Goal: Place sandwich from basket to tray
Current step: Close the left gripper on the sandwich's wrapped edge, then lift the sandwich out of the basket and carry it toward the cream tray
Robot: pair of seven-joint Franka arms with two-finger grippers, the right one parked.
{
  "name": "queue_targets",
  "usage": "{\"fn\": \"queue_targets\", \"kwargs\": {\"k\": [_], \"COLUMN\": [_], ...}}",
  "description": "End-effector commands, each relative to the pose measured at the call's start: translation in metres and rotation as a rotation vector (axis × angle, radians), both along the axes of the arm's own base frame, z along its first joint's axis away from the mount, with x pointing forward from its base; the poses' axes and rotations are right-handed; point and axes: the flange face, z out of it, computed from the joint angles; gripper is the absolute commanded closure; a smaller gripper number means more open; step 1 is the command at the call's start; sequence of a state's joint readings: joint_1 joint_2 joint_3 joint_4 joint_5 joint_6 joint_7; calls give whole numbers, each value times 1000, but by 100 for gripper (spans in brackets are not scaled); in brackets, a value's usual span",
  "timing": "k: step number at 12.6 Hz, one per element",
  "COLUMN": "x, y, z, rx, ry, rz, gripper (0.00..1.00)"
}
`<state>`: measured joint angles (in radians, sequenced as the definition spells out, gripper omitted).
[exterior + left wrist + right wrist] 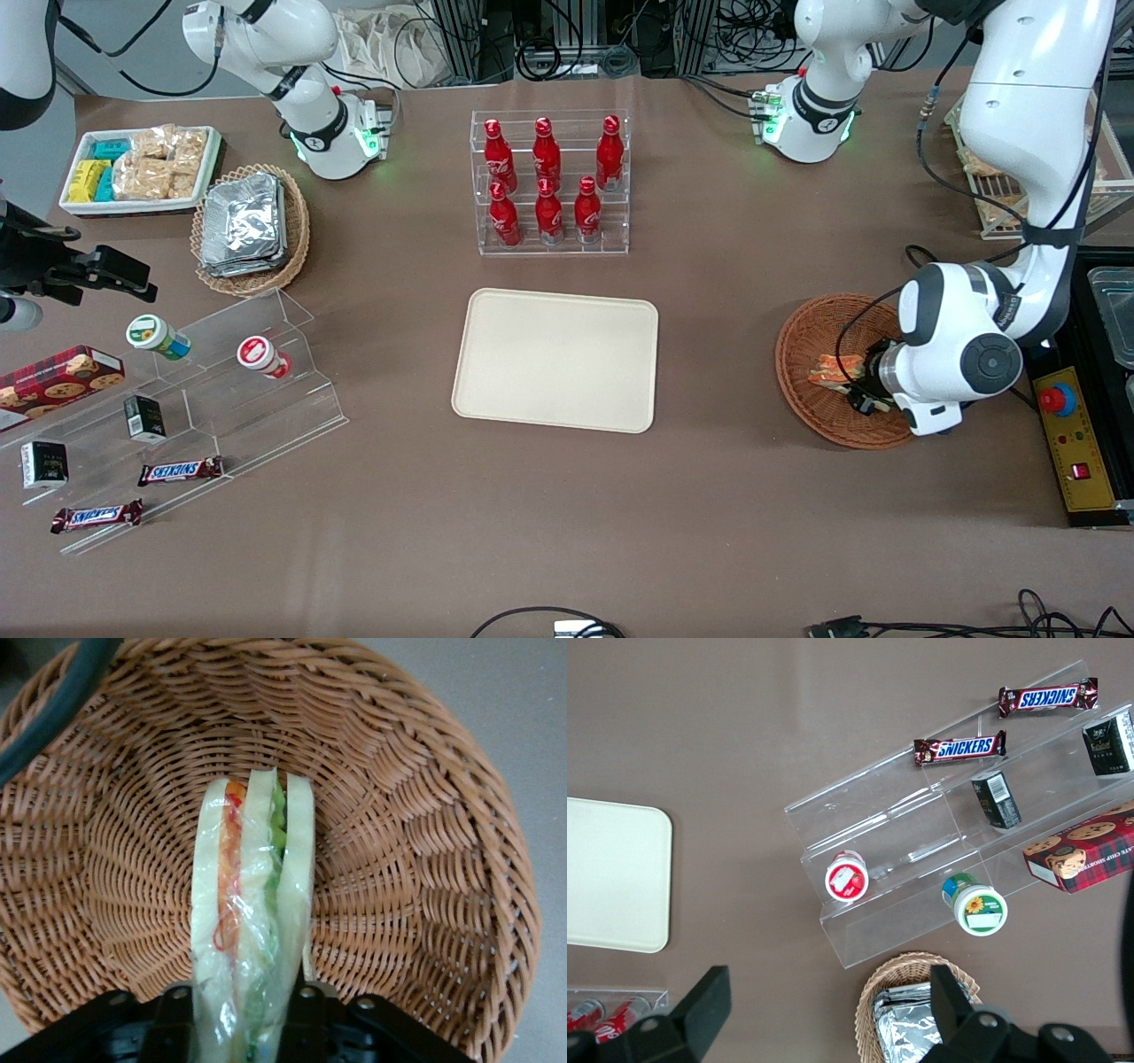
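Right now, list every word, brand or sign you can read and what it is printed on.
"SNICKERS": two chocolate bars on the clear stepped stand.
Red bottles: white script, too blurred to read.
Cookie box, dark cartons, yogurt cup lids: print too small.
Sandwich, held in the gripper over the basket: no text.
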<state>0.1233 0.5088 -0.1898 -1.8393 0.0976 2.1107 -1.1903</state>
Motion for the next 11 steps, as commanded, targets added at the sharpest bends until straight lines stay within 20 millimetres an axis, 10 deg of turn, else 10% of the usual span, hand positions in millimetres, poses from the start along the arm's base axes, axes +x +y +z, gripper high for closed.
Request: {"fn": "queue_targets", "kwargs": {"k": [1, 6, 11], "x": [19, 55, 37], "y": [-11, -41, -155], "z": [55, 198, 208], "rx": [13, -72, -231], "ry": [24, 7, -26], "rz": [-60, -472, -926], "gripper": [96, 96, 97]}}
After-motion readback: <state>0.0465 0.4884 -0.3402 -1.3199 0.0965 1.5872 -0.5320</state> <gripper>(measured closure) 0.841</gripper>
